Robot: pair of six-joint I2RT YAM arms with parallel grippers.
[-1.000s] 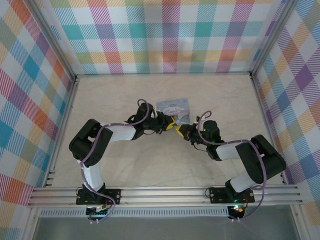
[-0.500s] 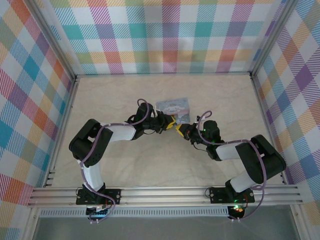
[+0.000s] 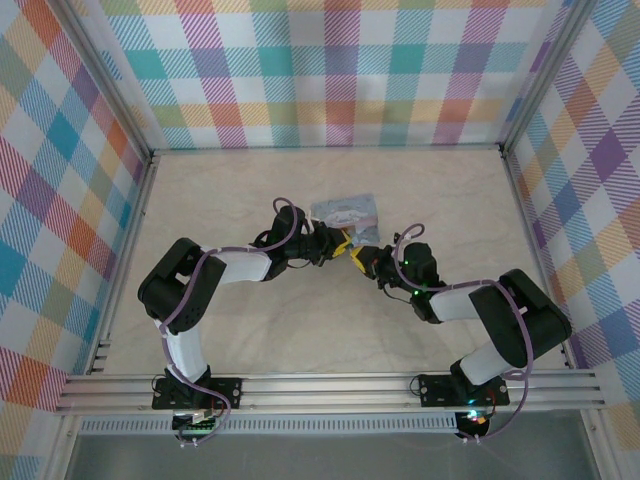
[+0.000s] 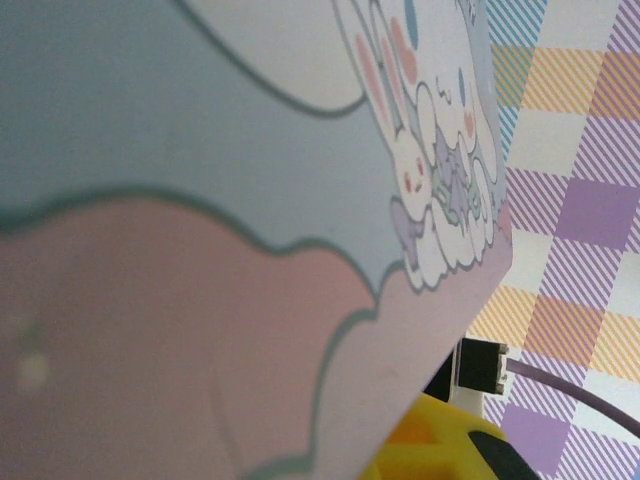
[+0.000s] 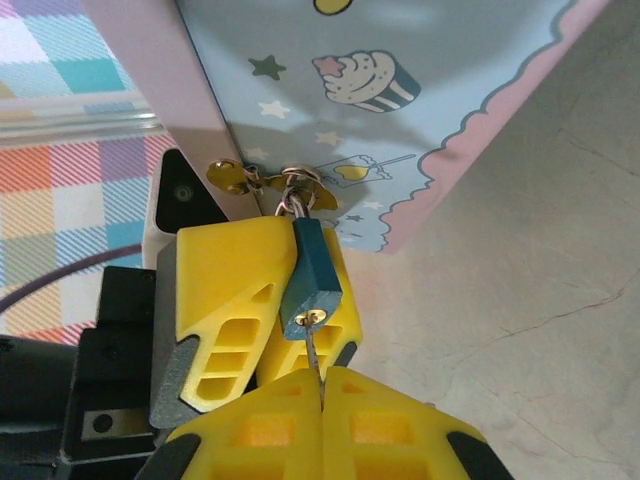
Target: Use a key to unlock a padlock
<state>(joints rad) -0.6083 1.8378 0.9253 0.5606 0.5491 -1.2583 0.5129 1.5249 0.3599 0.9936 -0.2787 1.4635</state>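
Observation:
The padlock [image 5: 312, 272], small and dark teal, hangs from a brass hasp [image 5: 290, 185] on the front of the pale-blue cartoon tin box [image 3: 347, 212], also seen as box [image 5: 400, 90] and box [image 4: 200, 200]. The key [image 5: 317, 345], a thin metal shaft, sits in the padlock's keyhole. My right gripper [image 5: 322, 385] is shut on the key just below it. The yellow fingers [image 5: 235, 290] of my left gripper [image 3: 338, 243] close on the padlock body from the left and behind. My right gripper [image 3: 362, 258] meets it at the box's front edge.
The box sits mid-table on the beige marbled surface [image 3: 300, 320], tilted with its front corner over bare tabletop [image 5: 540, 280]. Checked walls [image 3: 320, 70] and aluminium rails [image 3: 330, 390] enclose the workspace. Both arms bend inward towards the box.
The right wrist has shifted very slightly; both grips and the box stand as before.

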